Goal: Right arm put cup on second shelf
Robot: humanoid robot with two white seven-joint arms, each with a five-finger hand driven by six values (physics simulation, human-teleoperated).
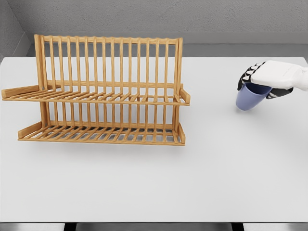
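Observation:
A lavender-blue cup (pixel 249 98) hangs at the right of the head view, tilted, with its bottom just above the white table (pixel 216 168). My right hand (pixel 269 79) comes in from the right edge and is shut on the cup's upper part, fingers curled over its rim. A two-level wooden slatted rack (pixel 103 91) stands at the left centre; its upper shelf (pixel 96 97) and lower shelf (pixel 101 134) hold nothing. The cup is well to the right of the rack, clear of it. The left arm does not show.
The rack's tall slatted back (pixel 108 60) rises behind both shelves. A grey wall (pixel 154 19) runs behind the table. The table's front edge (pixel 154 222) lies near the bottom of the picture.

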